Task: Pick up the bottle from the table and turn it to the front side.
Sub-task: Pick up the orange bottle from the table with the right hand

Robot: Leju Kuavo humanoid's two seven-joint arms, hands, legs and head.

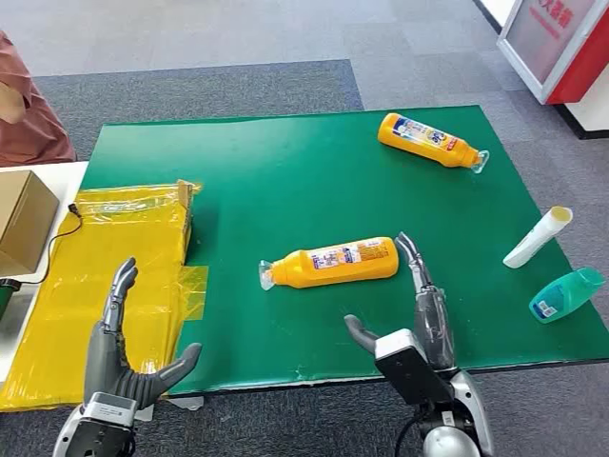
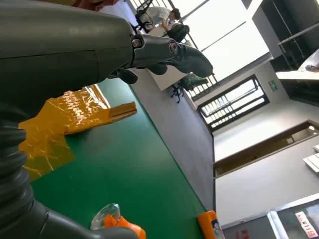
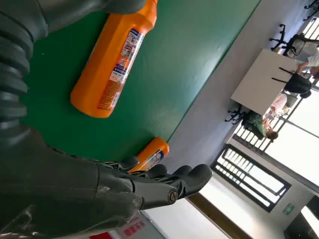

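Observation:
An orange bottle (image 1: pixel 336 262) lies on its side in the middle of the green mat (image 1: pixel 302 181), clear cap toward the left, printed label facing up. The right wrist view shows the same bottle (image 3: pixel 112 64) close ahead. My right hand (image 1: pixel 420 319) hovers open just right of and below the bottle's base, fingers stretched toward it, touching nothing. My left hand (image 1: pixel 118 357) is open over the yellow plastic at the near left, well away from the bottle. A second orange bottle (image 1: pixel 429 141) lies at the far right of the mat.
A yellow plastic-wrapped package (image 1: pixel 108 276) covers the table's left side, with a cardboard box (image 1: pixel 25 219) beyond it. A white tube (image 1: pixel 539 236) and a teal bottle (image 1: pixel 566 293) lie near the mat's right edge. A person's brown sleeve (image 1: pixel 25 114) is at far left.

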